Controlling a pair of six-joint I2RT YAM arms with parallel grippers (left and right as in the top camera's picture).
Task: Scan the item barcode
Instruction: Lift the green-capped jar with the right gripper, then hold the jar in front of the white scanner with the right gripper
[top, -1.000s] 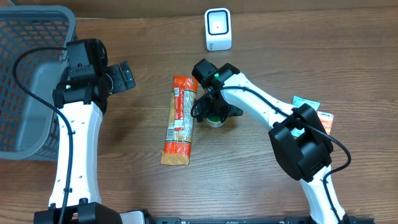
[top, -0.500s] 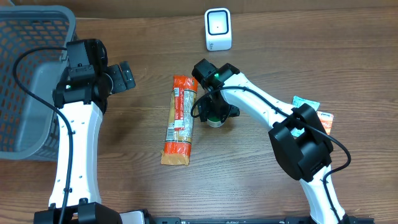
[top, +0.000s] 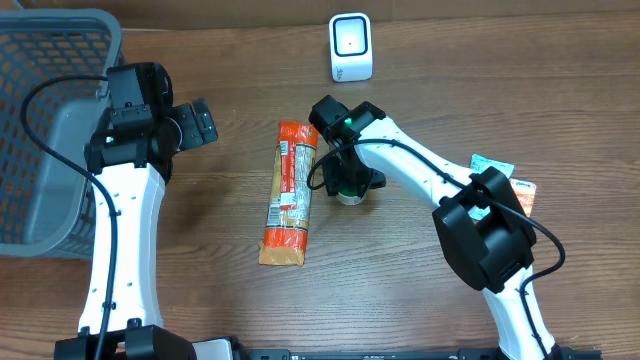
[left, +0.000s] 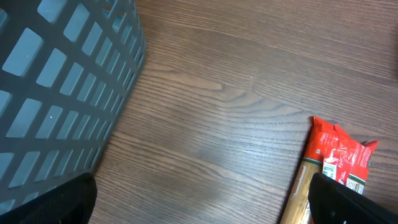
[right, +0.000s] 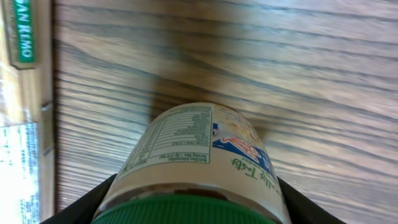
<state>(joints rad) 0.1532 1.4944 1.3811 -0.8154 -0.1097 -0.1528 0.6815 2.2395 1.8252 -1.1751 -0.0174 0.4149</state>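
Right jaws clasp the jar (right: 193, 155), packet (top: 289, 193) just left; left jaws gape empty beside the basket (left: 56, 93).

The table (top: 400, 300) is brown wood with darker grain. At upper left the basket (top: 40, 120) is a grey square lattice. The scanner (top: 351, 47) at top centre is white. The packet (top: 289, 193) is orange-red at its ends, pale yellow between, with a green label. The jar (right: 199, 155) has a green lid (right: 186, 210) and a white label with black print and red and blue marks. The left arm (top: 125, 230) and right arm (top: 420, 165) are white with black joints
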